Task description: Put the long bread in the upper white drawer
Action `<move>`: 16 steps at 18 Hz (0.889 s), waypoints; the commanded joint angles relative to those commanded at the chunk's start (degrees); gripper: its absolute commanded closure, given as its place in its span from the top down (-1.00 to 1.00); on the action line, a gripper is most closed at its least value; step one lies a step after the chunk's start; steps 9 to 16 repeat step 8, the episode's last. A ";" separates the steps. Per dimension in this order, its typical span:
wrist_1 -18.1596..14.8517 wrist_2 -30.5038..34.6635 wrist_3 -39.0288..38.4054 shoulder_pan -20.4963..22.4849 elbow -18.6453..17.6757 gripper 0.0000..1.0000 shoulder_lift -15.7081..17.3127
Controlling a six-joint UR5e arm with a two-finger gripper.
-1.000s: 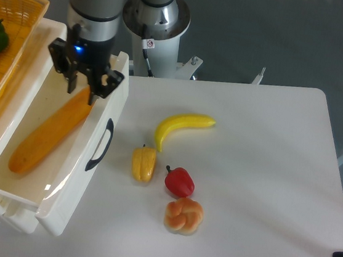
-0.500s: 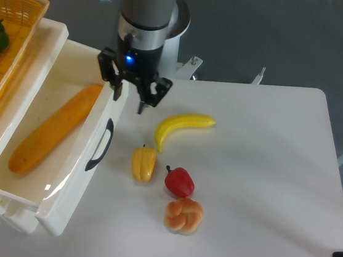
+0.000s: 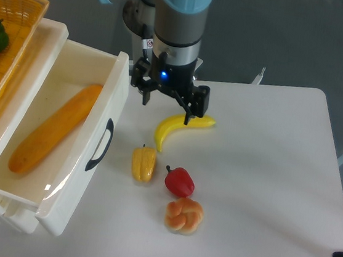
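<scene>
Gripper (image 3: pixel 167 106) w/ jaws spread wide, nothing between them, hanging over the table (image 3: pixel 265 176). Nearest to it: 1 banana (image 3: pixel 181 128), just below the right-hand finger. Further toward the camera: 1 yellow pepper (image 3: pixel 143 164), 1 red pepper (image 3: pixel 179 181), 1 knotted bun (image 3: pixel 184 215). Long bread (image 3: pixel 56 127), 1 only, lies well off to the jaws' left, slantwise inside the upper white drawer (image 3: pixel 96 151), which stands open. Beyond that, 1 orange basket (image 3: pixel 15 8).
</scene>
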 joint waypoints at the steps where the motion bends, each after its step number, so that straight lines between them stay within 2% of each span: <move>1: 0.61 0.70 1.50 0.09 0.00 1.00 -0.35; 3: 3.33 1.41 2.04 0.88 -0.26 1.00 -1.06; 6: 5.53 2.03 3.44 2.11 -0.17 1.00 -2.72; 8: 5.89 2.12 5.63 2.73 -0.26 1.00 -4.30; 16: 5.89 2.12 5.63 2.73 -0.26 1.00 -4.30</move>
